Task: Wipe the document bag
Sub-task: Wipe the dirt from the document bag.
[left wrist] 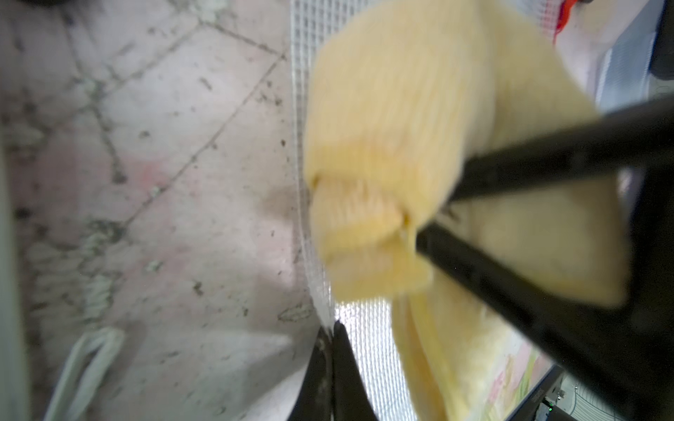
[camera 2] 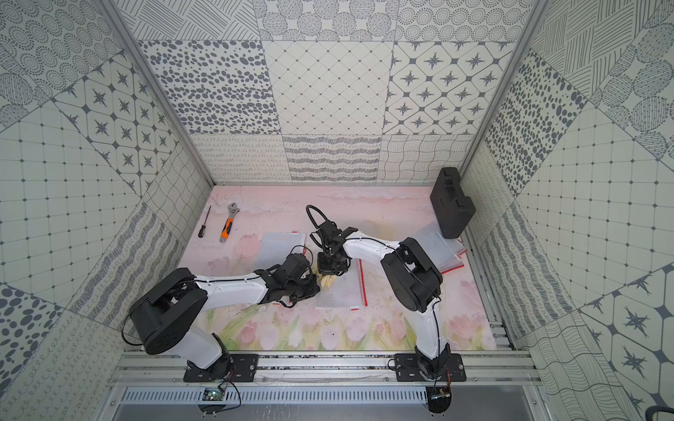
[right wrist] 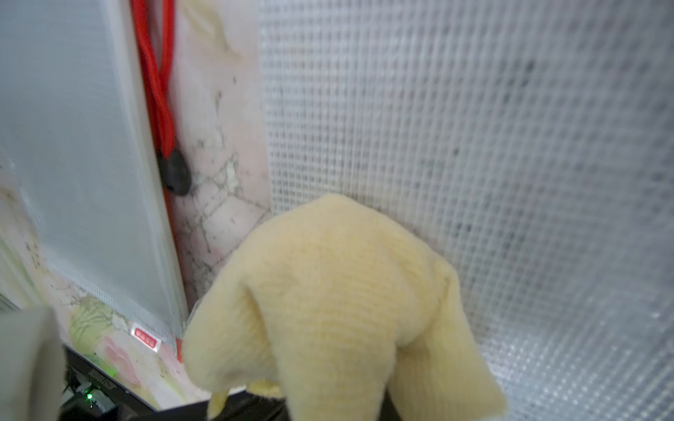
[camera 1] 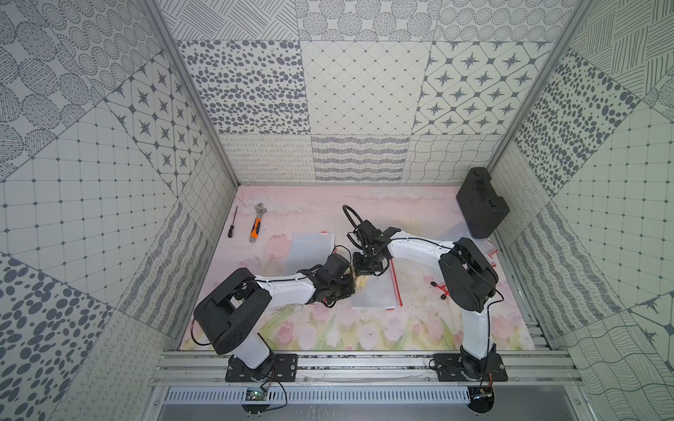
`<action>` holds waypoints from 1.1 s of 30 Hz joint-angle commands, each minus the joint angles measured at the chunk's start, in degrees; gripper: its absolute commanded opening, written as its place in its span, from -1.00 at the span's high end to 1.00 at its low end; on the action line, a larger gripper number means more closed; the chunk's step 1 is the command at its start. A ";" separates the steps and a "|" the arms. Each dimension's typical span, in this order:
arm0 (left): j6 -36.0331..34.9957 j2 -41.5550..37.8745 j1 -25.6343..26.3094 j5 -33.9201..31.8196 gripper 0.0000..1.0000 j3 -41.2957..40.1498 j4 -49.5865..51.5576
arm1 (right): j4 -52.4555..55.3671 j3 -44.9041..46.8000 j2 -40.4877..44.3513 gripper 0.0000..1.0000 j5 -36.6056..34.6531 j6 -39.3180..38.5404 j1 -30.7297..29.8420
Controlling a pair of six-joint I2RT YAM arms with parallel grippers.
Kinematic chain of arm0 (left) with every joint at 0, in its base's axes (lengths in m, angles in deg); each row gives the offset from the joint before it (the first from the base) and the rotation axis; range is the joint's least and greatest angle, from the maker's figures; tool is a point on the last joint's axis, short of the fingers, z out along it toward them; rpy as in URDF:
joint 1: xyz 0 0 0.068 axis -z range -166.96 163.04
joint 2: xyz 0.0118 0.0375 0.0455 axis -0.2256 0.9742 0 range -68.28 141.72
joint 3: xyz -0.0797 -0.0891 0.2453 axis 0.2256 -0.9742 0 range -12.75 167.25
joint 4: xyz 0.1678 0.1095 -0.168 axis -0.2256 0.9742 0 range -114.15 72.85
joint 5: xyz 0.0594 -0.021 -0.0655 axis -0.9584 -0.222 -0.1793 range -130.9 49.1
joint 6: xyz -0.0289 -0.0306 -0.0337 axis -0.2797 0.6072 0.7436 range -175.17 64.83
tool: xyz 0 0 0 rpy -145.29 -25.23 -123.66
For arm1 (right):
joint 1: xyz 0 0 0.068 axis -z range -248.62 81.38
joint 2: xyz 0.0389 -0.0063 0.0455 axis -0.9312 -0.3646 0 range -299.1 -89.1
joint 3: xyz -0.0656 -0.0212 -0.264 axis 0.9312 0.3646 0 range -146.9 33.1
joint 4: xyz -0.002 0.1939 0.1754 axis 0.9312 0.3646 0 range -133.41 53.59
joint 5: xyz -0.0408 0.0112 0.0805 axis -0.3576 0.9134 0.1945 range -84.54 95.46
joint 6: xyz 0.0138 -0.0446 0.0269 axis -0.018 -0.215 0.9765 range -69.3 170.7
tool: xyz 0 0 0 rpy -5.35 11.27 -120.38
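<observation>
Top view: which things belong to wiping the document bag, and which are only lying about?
For the job:
- document bag, its edge pinched by the left gripper
- yellow cloth, held by the right gripper

Lying about:
- screwdriver
- wrench
- black case
- spare bag
- more bags by the case

No wording is coming through clearly enough to read. In the right wrist view a small red label [right wrist: 146, 337] is sitting at a corner of a pale bag [right wrist: 91, 164] with its white lettering blurring out, and pale letters on a black strip [right wrist: 104, 381] just beyond are smearing too. In both top views a red tag [camera 1: 390, 308] is showing at the document bag's [camera 1: 375, 295] near corner, too small to read.
</observation>
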 commanded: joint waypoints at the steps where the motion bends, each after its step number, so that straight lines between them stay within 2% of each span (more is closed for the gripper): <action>1: 2.63 1.80 0.52 -0.09 1.00 -2.30 -1.92 | 3.19 -6.12 -5.13 1.00 -7.12 -3.55 3.12; 3: 2.03 2.63 0.47 0.25 1.00 -1.98 -1.64 | 6.45 -11.61 -7.86 1.00 -9.12 -5.72 3.35; 6: 1.34 3.48 0.47 0.20 1.00 -1.55 -0.88 | 10.62 -17.12 -10.44 1.00 -8.25 -7.56 2.87; 10: 0.49 4.28 0.47 -0.01 1.00 -1.38 -0.20 | 10.19 -13.96 -7.45 1.00 -9.44 -7.32 -0.23; 16: -0.69 4.13 0.46 -0.07 1.00 -1.37 0.54 | 6.63 -9.39 -4.09 1.00 -4.84 -5.77 -2.86; 26: -1.30 1.32 0.47 -0.71 1.00 -2.32 1.83 | 7.67 -19.76 -13.54 1.00 -6.32 -5.15 2.25; 33: -1.85 0.20 0.38 -0.65 1.00 -2.00 2.32 | 10.53 -22.26 -15.11 1.00 -8.92 -6.50 4.74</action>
